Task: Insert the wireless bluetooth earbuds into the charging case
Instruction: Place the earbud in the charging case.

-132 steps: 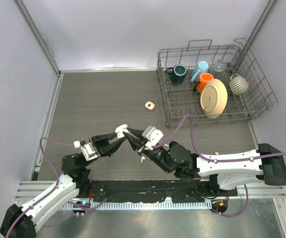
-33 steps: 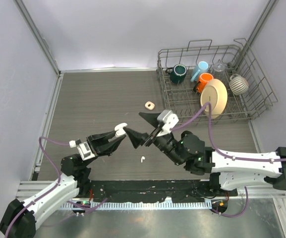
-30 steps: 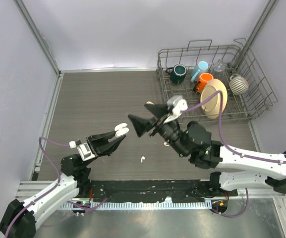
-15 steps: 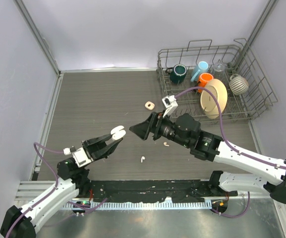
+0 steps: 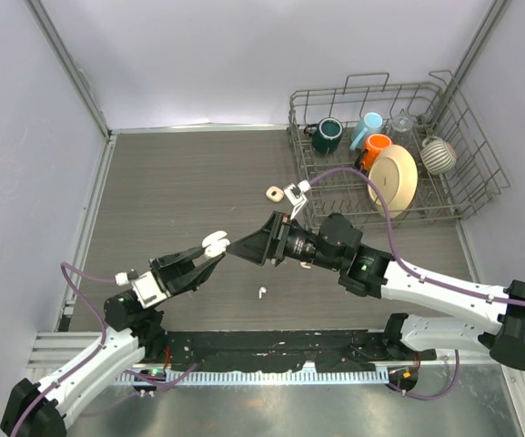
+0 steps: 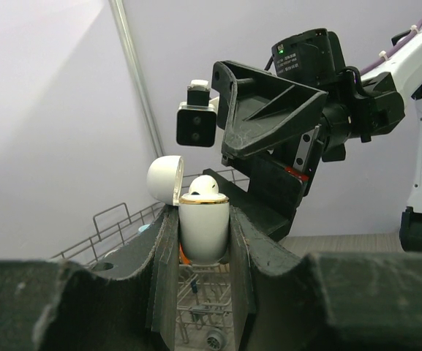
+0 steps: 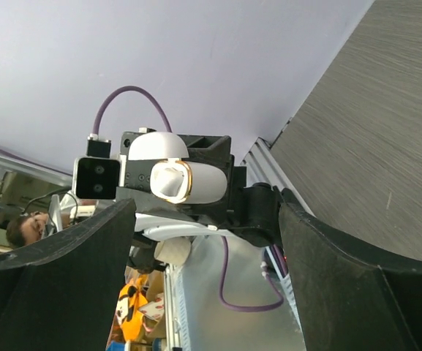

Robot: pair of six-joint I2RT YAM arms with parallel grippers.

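The right gripper [image 5: 247, 248] is edging back toward the left gripper [image 5: 200, 259], fingers spread, nothing between them. The left is pinching the open charging case [image 5: 214, 242], just at the right's 9 o'clock. A loose earbud [image 5: 262, 293] is lying at its 6 o'clock; the left wrist view is showing a seated earbud [image 6: 202, 186] that the top view is hiding.

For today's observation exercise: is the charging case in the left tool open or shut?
Open. The charging case has its lid swung back, an earbud showing in its gold-rimmed mouth.
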